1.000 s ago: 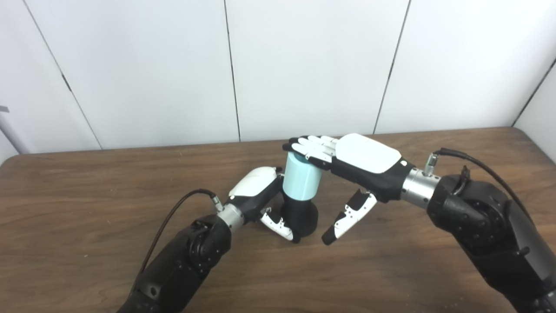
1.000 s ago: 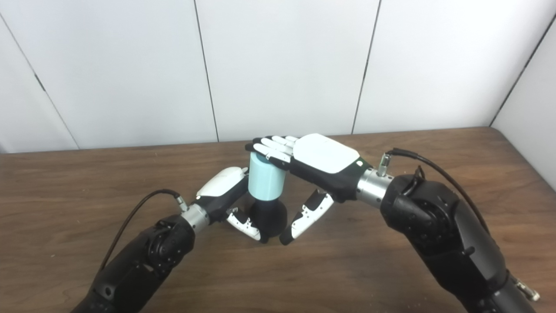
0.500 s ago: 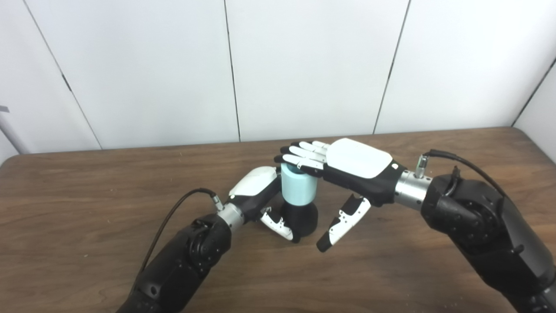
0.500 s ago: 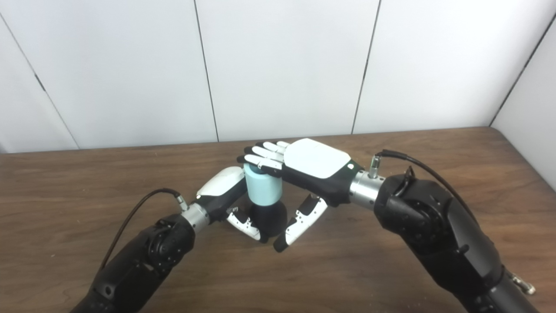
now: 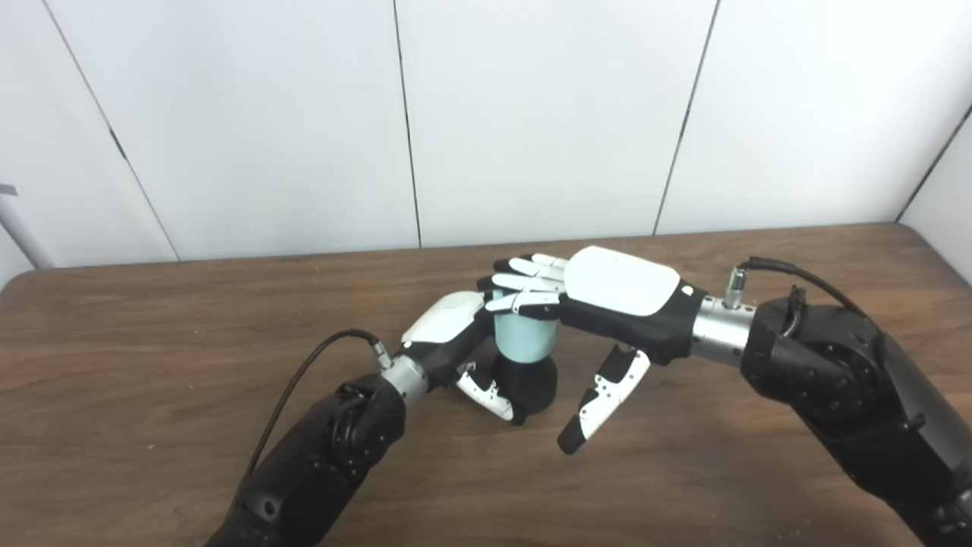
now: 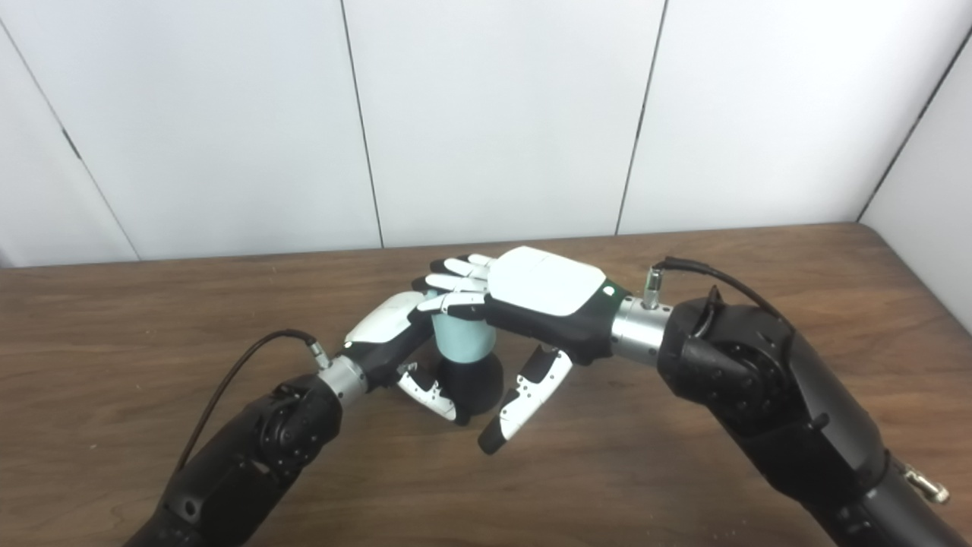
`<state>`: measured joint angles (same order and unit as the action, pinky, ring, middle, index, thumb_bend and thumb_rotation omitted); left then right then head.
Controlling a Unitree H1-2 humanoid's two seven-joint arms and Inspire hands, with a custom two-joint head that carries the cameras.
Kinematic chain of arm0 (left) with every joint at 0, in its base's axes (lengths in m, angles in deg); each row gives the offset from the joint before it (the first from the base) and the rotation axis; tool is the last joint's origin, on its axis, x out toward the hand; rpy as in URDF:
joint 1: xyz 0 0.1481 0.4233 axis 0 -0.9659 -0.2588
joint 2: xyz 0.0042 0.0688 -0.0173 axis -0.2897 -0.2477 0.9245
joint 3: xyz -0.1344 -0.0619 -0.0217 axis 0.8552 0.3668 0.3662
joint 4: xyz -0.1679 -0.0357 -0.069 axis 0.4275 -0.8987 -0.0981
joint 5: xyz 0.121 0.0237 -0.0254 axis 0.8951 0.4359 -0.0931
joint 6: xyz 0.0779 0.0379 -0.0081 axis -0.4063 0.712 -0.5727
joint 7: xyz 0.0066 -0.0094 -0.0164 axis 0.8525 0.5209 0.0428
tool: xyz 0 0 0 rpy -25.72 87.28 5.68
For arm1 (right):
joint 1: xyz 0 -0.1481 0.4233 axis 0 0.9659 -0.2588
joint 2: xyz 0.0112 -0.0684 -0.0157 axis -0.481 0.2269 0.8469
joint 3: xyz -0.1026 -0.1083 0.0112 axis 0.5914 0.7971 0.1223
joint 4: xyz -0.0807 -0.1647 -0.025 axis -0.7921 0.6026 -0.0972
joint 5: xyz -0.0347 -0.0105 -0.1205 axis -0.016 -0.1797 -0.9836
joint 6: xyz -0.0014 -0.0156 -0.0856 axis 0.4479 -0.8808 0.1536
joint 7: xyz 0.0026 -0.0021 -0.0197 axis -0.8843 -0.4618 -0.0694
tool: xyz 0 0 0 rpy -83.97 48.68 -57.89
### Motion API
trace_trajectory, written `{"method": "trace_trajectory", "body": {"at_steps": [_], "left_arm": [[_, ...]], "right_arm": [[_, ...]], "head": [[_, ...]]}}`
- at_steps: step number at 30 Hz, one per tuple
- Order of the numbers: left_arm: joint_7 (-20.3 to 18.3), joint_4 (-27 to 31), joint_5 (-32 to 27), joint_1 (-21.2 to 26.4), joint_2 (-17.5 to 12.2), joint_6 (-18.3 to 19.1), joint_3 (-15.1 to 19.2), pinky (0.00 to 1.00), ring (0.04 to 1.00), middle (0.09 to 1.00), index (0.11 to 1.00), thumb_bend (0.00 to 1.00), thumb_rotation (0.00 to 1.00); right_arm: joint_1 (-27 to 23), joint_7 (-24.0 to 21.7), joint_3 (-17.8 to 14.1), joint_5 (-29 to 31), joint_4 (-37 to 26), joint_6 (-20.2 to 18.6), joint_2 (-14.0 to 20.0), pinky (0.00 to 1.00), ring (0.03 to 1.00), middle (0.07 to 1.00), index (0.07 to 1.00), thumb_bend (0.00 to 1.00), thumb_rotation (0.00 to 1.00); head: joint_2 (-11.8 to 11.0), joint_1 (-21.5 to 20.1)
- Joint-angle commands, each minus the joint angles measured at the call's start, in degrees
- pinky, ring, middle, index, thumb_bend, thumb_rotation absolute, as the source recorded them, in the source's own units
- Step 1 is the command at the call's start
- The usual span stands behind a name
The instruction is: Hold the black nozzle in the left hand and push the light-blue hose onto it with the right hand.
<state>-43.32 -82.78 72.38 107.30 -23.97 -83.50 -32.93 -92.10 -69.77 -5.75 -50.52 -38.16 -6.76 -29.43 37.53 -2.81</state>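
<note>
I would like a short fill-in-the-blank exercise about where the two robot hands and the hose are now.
1. The left robot hand grips the black ____ standing on the table.
2. The light-blue hose sits directly ____ the black piece.
3. The right robot hand lays its fingers over the hose's ____ end.

Missing words: nozzle; above; top
</note>
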Motion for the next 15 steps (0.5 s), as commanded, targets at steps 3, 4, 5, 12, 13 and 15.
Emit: {"method": "trace_trajectory", "body": {"at_steps": [3, 4, 5, 12, 13, 15], "left_arm": [[-6.1, -3.6, 2.4, -3.1, -0.3, 2.7, -3.1, 1.0, 0.578, 0.484, 0.483, 0.53, 0.0], [-6.1, -3.6, 2.3, -3.1, -0.3, 2.8, -3.0, 1.0, 0.578, 0.484, 0.483, 0.53, 0.0], [-6.3, -3.5, 2.3, -3.1, -0.3, 2.8, -3.0, 1.0, 0.578, 0.484, 0.483, 0.53, 0.0], [-6.7, -3.2, 2.1, -3.1, -0.6, 2.9, -3.0, 1.0, 0.583, 0.483, 0.484, 0.53, 0.0], [-6.7, -3.0, 2.1, -3.2, -0.6, 2.9, -3.0, 1.0, 0.583, 0.483, 0.484, 0.53, 0.0], [-6.6, -2.9, 2.2, -3.3, -0.6, 2.9, -3.0, 1.0, 0.583, 0.481, 0.485, 0.53, 0.0]], "right_arm": [[0.8, -1.2, 0.1, 0.3, 0.4, 1.9, 1.4, 0.98, 0.987, 0.936, 0.866, 0.76, 0.68], [1.0, -1.0, -0.1, 0.2, 0.5, 1.9, 1.4, 0.98, 0.987, 0.936, 0.866, 0.75, 0.67], [1.4, -0.6, -0.3, -0.1, 0.7, 1.8, 1.4, 0.97, 0.986, 0.936, 0.868, 0.75, 0.67], [3.0, 0.6, -0.9, -1.5, 1.5, 0.9, 1.2, 0.96, 0.982, 0.954, 0.901, 0.75, 0.66], [3.5, 0.8, -1.0, -2.5, 1.5, 0.0, 1.0, 0.96, 0.982, 0.955, 0.902, 0.75, 0.66], [4.3, 0.9, -1.2, -4.3, 1.3, -2.0, 0.6, 0.96, 0.984, 0.971, 0.921, 0.75, 0.66]], "head": [[0.0, 0.1], [0.0, 0.1], [0.1, 0.1], [0.2, 0.0], [0.3, 0.0], [0.4, 0.0]]}}
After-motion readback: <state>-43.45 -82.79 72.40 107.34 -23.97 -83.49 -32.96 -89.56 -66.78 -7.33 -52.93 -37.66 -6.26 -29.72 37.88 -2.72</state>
